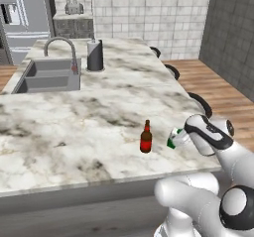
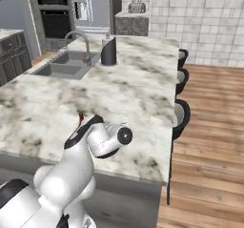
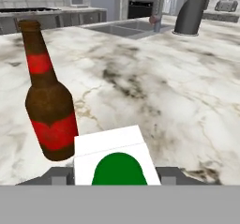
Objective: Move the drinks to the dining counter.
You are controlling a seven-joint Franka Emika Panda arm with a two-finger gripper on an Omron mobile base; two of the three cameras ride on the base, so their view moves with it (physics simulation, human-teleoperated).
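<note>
The small green-and-white carton (image 3: 115,160) sits between my gripper (image 3: 115,175) fingers, which press on both of its sides; the gripper is shut on it. In the left base view the carton (image 1: 174,138) is low over the dining counter (image 1: 89,127) near its front right edge, at the tip of my gripper (image 1: 179,137). The red-brown beer bottle (image 1: 145,138) stands upright on the marble just left of the carton, a small gap apart, and rises at the left of the hand view as the beer bottle (image 3: 47,101). My arm hides most of it in the right base view.
A grey canister (image 1: 95,55) stands at the counter's far side beside the curved faucet (image 1: 62,45) and inset sink (image 1: 49,75). Dark round stools (image 1: 201,102) line the counter's right edge. Wood floor lies beyond; cabinets and a fridge stand at the back.
</note>
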